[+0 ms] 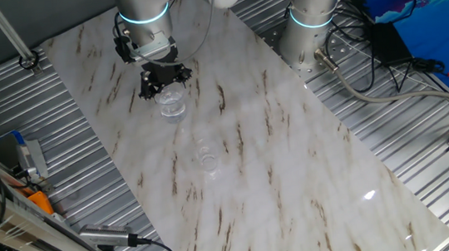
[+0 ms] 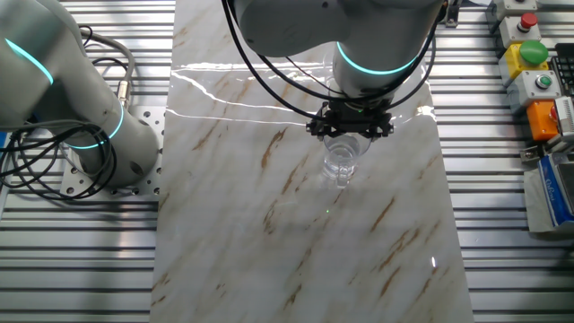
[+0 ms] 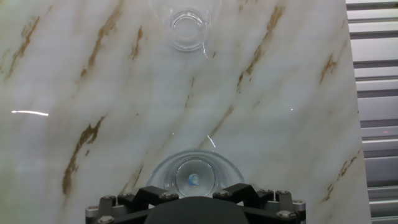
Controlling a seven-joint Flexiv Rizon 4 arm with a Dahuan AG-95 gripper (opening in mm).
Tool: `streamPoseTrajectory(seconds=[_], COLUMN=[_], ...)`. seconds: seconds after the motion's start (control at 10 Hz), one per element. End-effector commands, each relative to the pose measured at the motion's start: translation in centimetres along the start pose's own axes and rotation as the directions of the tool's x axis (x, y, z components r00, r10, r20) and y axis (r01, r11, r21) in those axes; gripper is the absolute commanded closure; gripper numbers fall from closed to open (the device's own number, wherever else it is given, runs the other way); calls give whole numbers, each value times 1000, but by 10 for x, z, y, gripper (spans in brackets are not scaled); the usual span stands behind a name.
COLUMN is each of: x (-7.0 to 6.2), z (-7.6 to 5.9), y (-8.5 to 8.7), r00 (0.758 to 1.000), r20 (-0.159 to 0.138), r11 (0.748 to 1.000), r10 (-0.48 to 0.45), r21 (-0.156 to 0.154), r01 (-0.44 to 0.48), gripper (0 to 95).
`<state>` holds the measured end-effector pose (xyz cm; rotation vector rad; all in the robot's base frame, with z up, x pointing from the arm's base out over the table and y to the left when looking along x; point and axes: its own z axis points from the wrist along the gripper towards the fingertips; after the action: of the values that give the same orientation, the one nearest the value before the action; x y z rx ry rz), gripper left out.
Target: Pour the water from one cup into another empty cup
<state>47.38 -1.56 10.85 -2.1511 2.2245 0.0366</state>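
Note:
The wide clear tumbler, the one cup, stands on the marble table. In the hand view this tumbler [image 3: 194, 169] sits at the bottom edge, faint glints of the water in its base. My gripper [image 1: 161, 79] [image 2: 350, 127] [image 3: 194, 191] hangs just over its rim, open, with one black finger on each side of the glass. I cannot tell whether the fingers touch the glass. The narrower clear cup, another empty cup [image 1: 207, 157] [image 3: 186, 28], stands upright farther along the table, apart from the tumbler.
The marble slab [image 1: 295, 160] lies on ribbed metal decking [image 1: 392, 125]. A second arm's base [image 1: 311, 16] [image 2: 85, 135] stands beside the slab with loose cables. A button box [image 2: 531, 54] sits past the far edge.

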Motion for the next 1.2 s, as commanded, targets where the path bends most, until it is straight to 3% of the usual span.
streamPoseTrajectory(seconds=[0.1,0.6,1.2], x=[-2,-2,-6], z=[-15,-16,-26], y=[3,4,1], r00=[1000,1000,999], r20=[-21,-16,-24], r11=[1000,1000,999], r10=[19,19,34], r21=[1,2,4], r01=[-19,-19,-34], gripper=[950,950,950])
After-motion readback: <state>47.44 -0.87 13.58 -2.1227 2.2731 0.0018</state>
